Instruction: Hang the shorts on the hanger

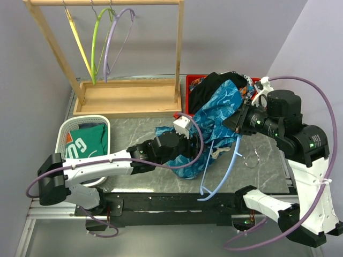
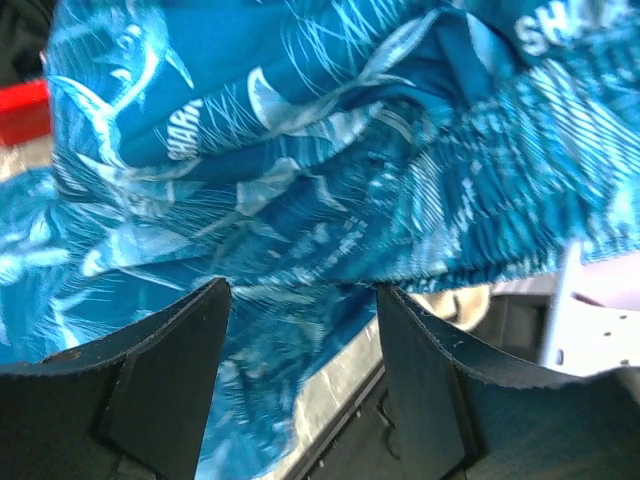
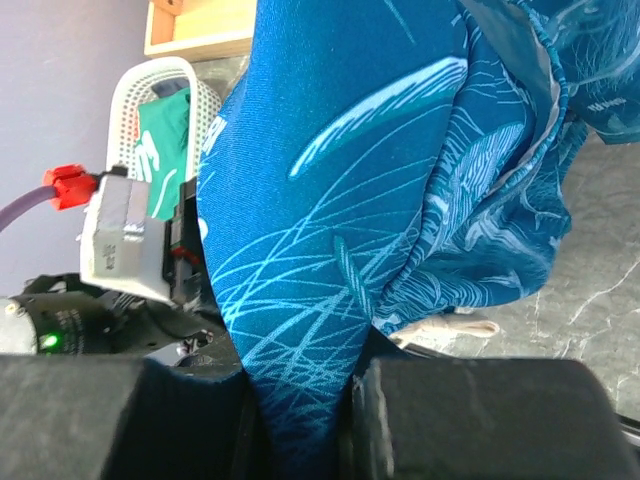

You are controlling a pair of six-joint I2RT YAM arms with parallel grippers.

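right fingers (image 3: 480,420) pinched on blue shorts (image 1: 217,115), holding them up over worktop (image 1: 268,166). left fingers (image 2: 160,380) wide apart at shorts' lower fabric. light-blue hanger (image 1: 230,160) hangs in the air, just beside hanging shorts.

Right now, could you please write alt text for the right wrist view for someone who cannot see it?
The right pincer is shut on a fold of shiny blue patterned thin-fabric shorts filling most of the frame. Behind at left, a white mesh basket holds a green shirt; grey marbled tabletop shows at right.
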